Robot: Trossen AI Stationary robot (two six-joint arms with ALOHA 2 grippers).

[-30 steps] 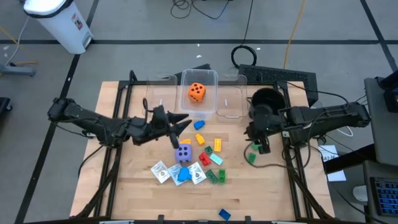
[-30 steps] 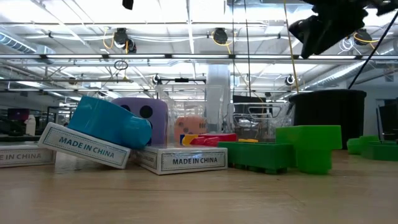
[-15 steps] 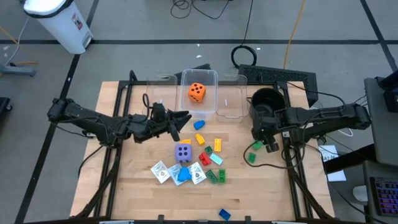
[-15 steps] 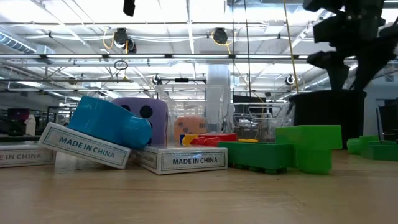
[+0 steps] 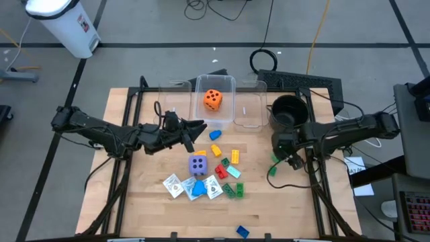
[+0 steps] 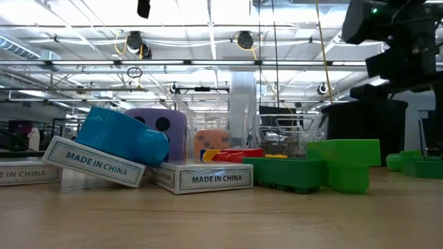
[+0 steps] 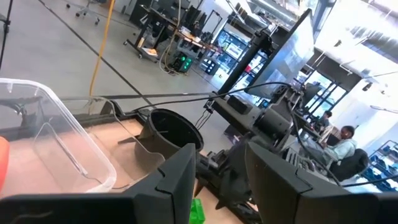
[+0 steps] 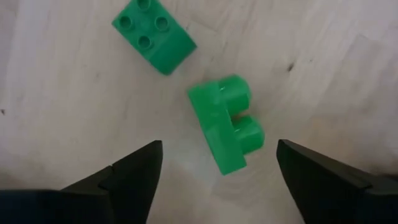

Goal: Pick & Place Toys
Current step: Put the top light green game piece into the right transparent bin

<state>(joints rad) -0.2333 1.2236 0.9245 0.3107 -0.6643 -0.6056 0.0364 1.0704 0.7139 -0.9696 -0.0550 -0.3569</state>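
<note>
Green brick (image 8: pixel 225 124) between open right tool (image 8: pixel 217 168) fingers

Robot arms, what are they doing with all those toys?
They are sorting toys. The right gripper hangs over two green bricks on the table, fingers open and holding nothing. The left gripper waits near the clear bin, which holds an orange die. More bricks, cards and a purple die lie mid-table.

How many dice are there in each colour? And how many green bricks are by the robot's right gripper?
Orange dice: 1
Purple dice: 1
Green bricks by the right gripper: 2
Total: 4
</note>
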